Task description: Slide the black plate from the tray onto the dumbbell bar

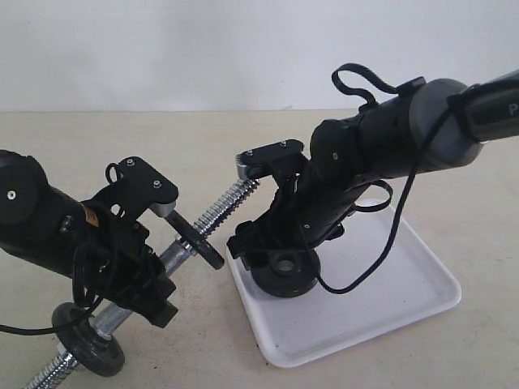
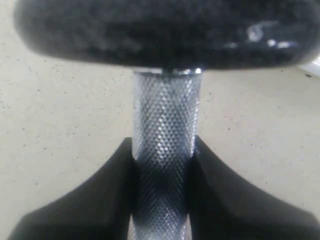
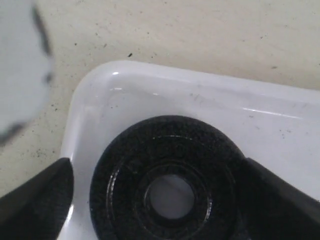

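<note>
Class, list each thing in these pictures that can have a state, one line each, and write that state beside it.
black plate, lying flat in the tray, not yet on the dumbbell bar.
tray, holds the black plate near one corner.
dumbbell bar, tilted, gripped at its knurled middle.
left pincer, shut on the dumbbell bar.
right pincer, open, straddling the black plate.

A robotics lab bench: 2 black robot arms (image 1: 49,219) (image 1: 405,130) over a bare beige tabletop (image 1: 203,138), plain white wall (image 1: 162,49).
</note>
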